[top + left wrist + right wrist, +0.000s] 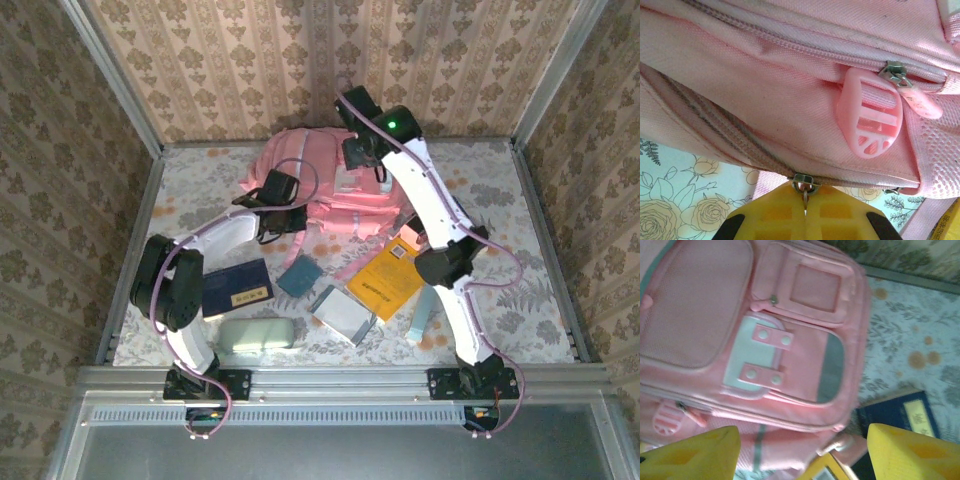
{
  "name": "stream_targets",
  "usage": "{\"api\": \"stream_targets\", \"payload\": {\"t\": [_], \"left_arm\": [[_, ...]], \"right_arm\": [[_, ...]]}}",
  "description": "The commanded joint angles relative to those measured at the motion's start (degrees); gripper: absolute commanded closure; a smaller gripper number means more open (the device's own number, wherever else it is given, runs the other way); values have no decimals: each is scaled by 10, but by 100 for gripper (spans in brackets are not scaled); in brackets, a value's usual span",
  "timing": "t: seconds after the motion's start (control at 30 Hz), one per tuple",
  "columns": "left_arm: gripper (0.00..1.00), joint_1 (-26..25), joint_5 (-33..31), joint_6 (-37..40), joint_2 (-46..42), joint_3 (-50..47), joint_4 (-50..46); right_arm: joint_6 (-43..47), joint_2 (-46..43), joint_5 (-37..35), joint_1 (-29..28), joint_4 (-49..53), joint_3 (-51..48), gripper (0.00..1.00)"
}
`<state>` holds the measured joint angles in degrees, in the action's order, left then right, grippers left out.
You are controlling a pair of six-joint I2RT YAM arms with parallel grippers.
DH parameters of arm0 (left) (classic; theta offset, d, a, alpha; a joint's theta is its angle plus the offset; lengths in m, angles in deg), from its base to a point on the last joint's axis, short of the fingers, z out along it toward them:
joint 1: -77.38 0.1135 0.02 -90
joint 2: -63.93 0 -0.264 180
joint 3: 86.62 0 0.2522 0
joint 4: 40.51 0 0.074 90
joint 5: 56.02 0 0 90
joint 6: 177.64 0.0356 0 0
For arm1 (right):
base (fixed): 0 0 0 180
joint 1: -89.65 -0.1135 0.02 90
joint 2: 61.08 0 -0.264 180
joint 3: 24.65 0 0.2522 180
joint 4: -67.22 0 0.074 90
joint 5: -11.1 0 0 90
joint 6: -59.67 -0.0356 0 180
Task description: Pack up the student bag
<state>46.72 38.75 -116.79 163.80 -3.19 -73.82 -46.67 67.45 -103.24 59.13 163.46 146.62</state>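
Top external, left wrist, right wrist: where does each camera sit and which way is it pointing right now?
Top external: above and behind the robot, looking down on the table; left arm and right arm reach to the student bag.
Left wrist: low beside the bag's side, facing its zips; left tool shut on a zip pull.
Right wrist: above the bag's front, looking down; right tool open.
Shared: both wrist views catch the pink buckle.
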Motion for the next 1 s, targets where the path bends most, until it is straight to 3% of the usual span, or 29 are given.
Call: {"api": "stream_targets", "payload": {"t": [0.0,0.13,0.23,0.37,0.43,0.53,0.67,0.73,0.8,0.97], "left_arm": [[100,5,20,-17,-30,-9,30],[100,5,44,-28,-27,-16,47],[100,2,62,-33,-29,-17,50],[100,-4,69,-33,-40,-24,48],[100,-9,72,-34,-45,-28,49],[100,-13,80,-39,-49,-38,55],[100,-13,91,-49,-52,-46,63],[100,-13,92,-49,-53,-45,62],[100,-13,92,-53,-54,-44,62],[100,-13,89,-59,-53,-35,60]], "right_arm": [[38,-91,-67,-13,-6,-85,29],[43,-145,-114,-31,5,-205,28],[38,-183,-108,-37,-1,-310,27],[55,-264,-90,-39,-82,-495,26],[61,-309,-65,-34,-142,-585,24],[22,-381,74,-10,-245,-701,25],[-158,-456,288,-3,-460,-852,29],[-269,-472,353,-3,-593,-923,28],[-374,-464,383,-3,-716,-977,26],[-541,-378,403,-3,-837,-1005,21]]}}
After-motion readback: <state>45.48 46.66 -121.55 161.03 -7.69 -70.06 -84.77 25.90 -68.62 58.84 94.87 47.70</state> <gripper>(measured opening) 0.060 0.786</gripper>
